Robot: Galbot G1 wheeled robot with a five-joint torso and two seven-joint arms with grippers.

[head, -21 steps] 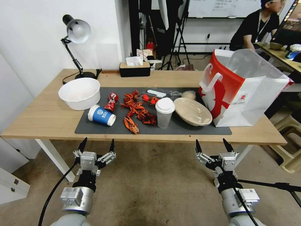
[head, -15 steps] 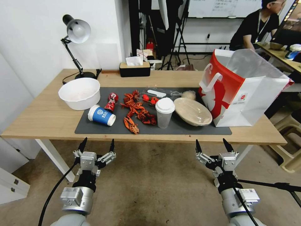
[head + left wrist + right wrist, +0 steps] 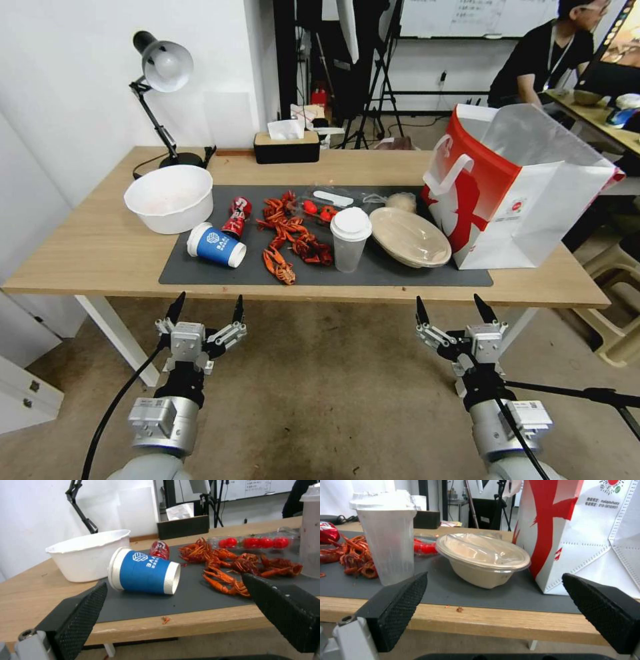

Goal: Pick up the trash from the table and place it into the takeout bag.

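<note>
On the table [image 3: 100, 253] lies a dark grey mat [image 3: 220, 273] with the trash. A blue paper cup [image 3: 216, 245] [image 3: 143, 572] lies on its side beside a crushed red can [image 3: 237, 216] [image 3: 159, 550]. A clear cup with white lid [image 3: 349, 239] [image 3: 386, 537] stands upright next to a beige lidded bowl [image 3: 409, 237] [image 3: 483, 560]. A crumpled paper ball [image 3: 401, 201] sits behind the bowl. The red and white takeout bag [image 3: 513, 187] [image 3: 586, 535] stands open at the right end. My left gripper [image 3: 205, 309] and right gripper [image 3: 451, 309] are held open in front of the front edge, above table height, holding nothing.
Red crayfish shells [image 3: 291, 235] [image 3: 233, 570] and a clear box of cherry tomatoes [image 3: 319, 208] [image 3: 253, 542] lie mid-mat. A white bowl [image 3: 169, 198], a desk lamp [image 3: 161, 73] and a black tissue box [image 3: 287, 145] stand at the left and back. A person sits behind the bag.
</note>
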